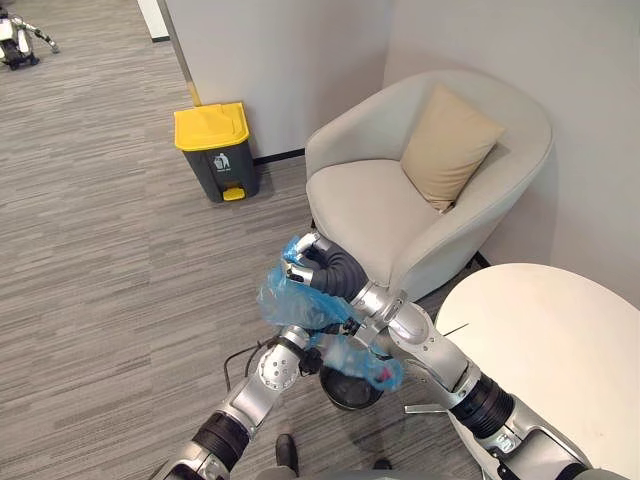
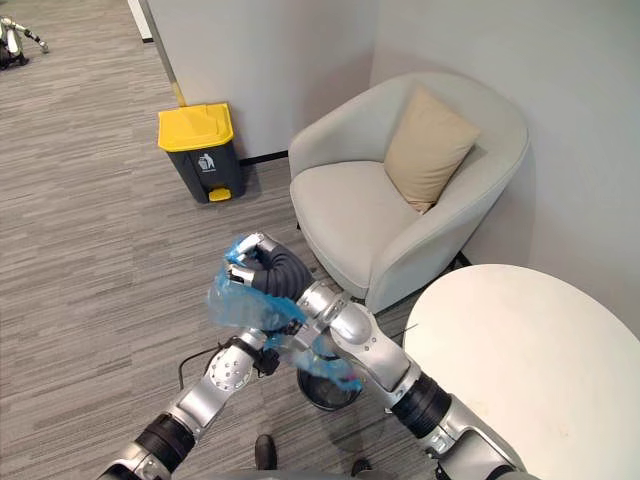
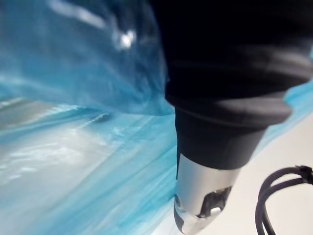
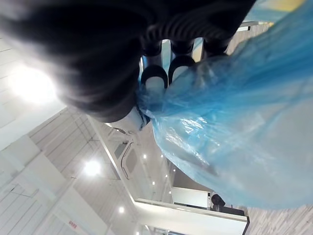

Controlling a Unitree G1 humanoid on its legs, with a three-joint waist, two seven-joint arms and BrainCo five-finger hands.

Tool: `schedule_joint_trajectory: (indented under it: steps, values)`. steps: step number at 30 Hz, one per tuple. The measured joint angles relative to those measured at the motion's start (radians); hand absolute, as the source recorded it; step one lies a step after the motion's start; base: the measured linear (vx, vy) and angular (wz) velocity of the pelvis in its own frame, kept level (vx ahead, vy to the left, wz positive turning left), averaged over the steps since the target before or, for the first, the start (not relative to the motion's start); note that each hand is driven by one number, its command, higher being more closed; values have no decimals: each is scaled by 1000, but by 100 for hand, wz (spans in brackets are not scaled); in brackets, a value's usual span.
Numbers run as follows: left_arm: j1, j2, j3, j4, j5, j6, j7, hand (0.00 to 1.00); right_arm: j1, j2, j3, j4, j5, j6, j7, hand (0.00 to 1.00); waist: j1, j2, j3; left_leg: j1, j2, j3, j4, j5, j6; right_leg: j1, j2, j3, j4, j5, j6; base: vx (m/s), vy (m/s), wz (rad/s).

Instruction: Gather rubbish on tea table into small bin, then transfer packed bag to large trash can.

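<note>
A crumpled blue plastic bag (image 1: 288, 300) hangs in the air between my two arms, over the grey carpet. My right hand (image 1: 320, 266) grips the bag's top, its fingers (image 4: 155, 77) curled into the plastic. My left hand (image 3: 220, 98) is against the bag from below, and the blue film hides its fingers. The bag's lower part (image 1: 362, 365) trails down to the small black bin (image 1: 350, 392), which stands on the floor under my arms beside the round white tea table (image 1: 560, 340). The large grey trash can with a yellow lid (image 1: 213, 150) stands against the wall, far ahead to the left.
A beige armchair (image 1: 370, 205) with a tan cushion (image 1: 448, 145) stands straight ahead against the wall, close to my right hand. Open carpet stretches to the left toward the trash can. Another small robot (image 1: 15, 42) sits at the far top left.
</note>
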Motion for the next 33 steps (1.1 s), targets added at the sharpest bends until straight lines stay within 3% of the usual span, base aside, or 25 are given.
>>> schedule_joint_trajectory:
  steps: [9, 10, 33]
  values:
    - [-2, 2, -32, 24, 3, 0, -2, 0, -59, -3, 10, 54, 0, 1, -2, 100, -1, 3, -13, 0, 4, -5, 0, 3, -2, 0, 5, 0, 0, 3, -3, 0, 0, 0]
    - [-2, 2, -34, 24, 3, 0, -3, 100, -59, -3, 10, 54, 0, 1, -2, 100, 0, 3, -15, 0, 5, -5, 0, 4, -3, 0, 6, 1, 0, 4, -4, 0, 0, 0]
    - [-5, 17, -74, 44, 30, -4, -23, 100, -73, -3, 63, 54, -11, 1, 30, 100, -1, 7, -15, 0, 19, -8, 0, 9, -10, -1, 19, 2, -6, 9, -11, 0, 0, 0]
